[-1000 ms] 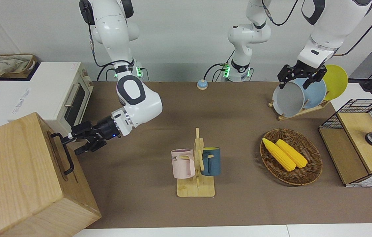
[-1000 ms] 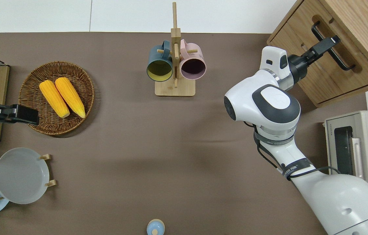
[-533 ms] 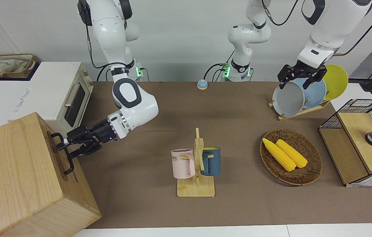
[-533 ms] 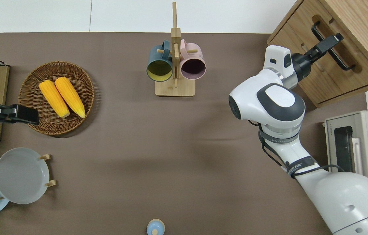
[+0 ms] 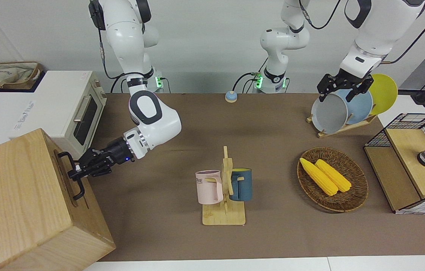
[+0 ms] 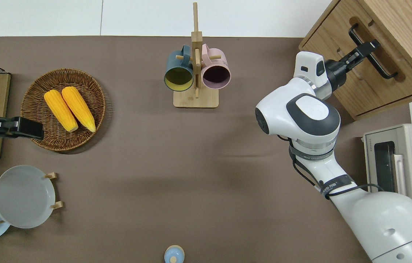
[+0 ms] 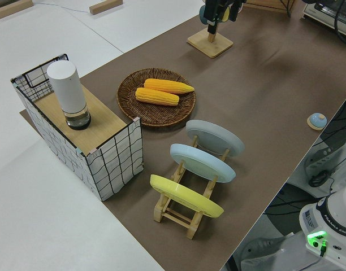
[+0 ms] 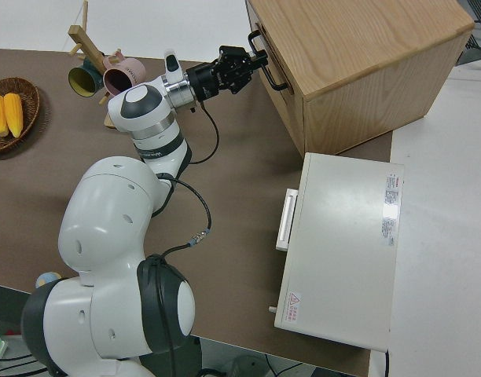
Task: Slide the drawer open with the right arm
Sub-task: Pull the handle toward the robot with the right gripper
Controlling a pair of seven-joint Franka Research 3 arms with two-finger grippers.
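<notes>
The drawer (image 6: 404, 82) is the upper strip of the big pale wooden cabinet (image 5: 12, 195) at the right arm's end of the table. It looks closed. Its black loop handle (image 5: 78, 188) sits in a recess and also shows in the overhead view (image 6: 381, 65). My right gripper (image 5: 75, 174) reaches sideways to the handle's middle and is shut on it. The gripper also shows in the overhead view (image 6: 368, 45) and the right side view (image 8: 255, 67). My left gripper (image 5: 342, 90) is parked and open.
A white toaster oven (image 5: 65, 109) stands beside the cabinet, nearer the robots. A mug rack (image 5: 224, 188) with two mugs stands mid-table. A corn basket (image 5: 332, 180), a plate rack (image 5: 344, 109) and a wire-mesh cabinet (image 5: 408, 162) are toward the left arm's end.
My right gripper moved in to the drawer handle and its open fingers closed around the bar. The drawer has not moved. The left arm has not moved.
</notes>
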